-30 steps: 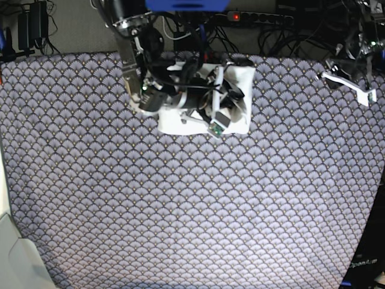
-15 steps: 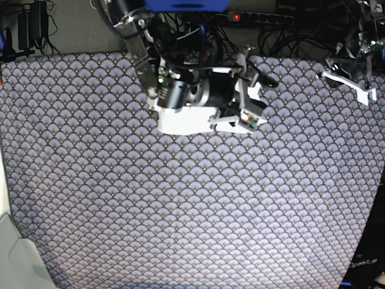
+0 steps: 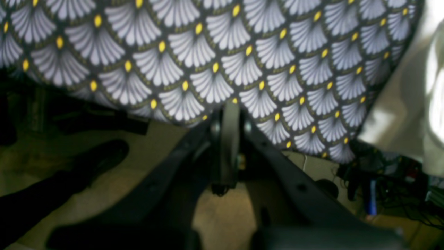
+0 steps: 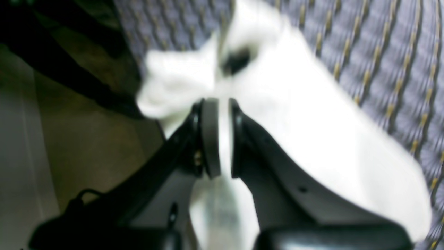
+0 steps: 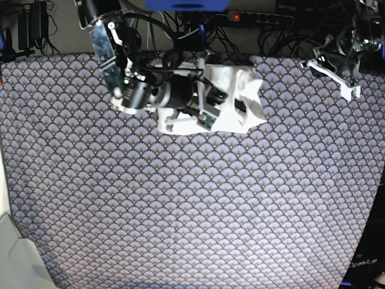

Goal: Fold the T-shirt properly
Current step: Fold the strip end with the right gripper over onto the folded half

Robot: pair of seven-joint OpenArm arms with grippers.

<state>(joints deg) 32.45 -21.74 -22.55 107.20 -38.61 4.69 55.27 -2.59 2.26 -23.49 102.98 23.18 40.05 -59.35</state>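
The white T-shirt (image 5: 240, 99) lies as a crumpled folded bundle at the far middle of the table, plain side showing, no print visible. My right gripper (image 5: 218, 103) is nearly shut above it, holding none of it. In the right wrist view the white cloth (image 4: 298, 118) lies below the two pads (image 4: 211, 139), and the picture is blurred. My left gripper (image 5: 337, 75) hangs at the far right table edge, away from the shirt. In the left wrist view its jaws (image 3: 227, 146) are closed together with nothing between them.
The table is covered by a grey fan-patterned cloth (image 5: 192, 205) with yellow dots, also in the left wrist view (image 3: 208, 52). Cables and a power strip (image 5: 258, 17) lie behind the far edge. A pale object (image 5: 15, 259) sits at the near left corner.
My right arm has swung left above the shirt, and the bundle has been spread to the right. My left gripper has shifted slightly left.
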